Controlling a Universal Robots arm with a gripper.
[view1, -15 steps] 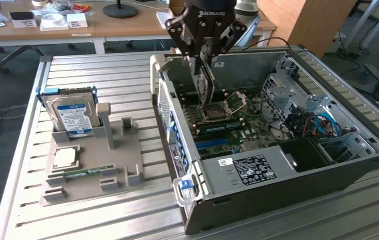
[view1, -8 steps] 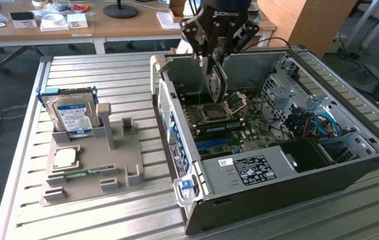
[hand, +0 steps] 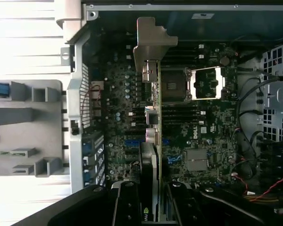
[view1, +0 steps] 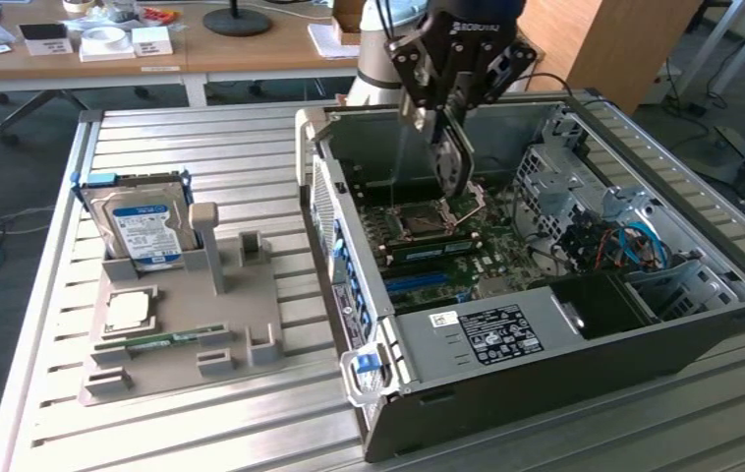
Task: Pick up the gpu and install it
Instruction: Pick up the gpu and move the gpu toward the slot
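A hard drive [view1: 145, 232] (blue-labelled) stands in a grey holder [view1: 236, 295].

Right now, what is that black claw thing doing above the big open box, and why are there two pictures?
The black thing is the end of a robot arm, and its claw is called a pincer. It pinches a gpu, a thin flat card that helps a computer draw pictures. It holds the card upright over the green board, the motherboard, inside an open computer case. One picture comes from a camera standing off to the side. The other comes from a camera on the robot's wrist, looking down along the card into the case. On the metal table beside the case stands a grey holder with a hard drive upright in it.
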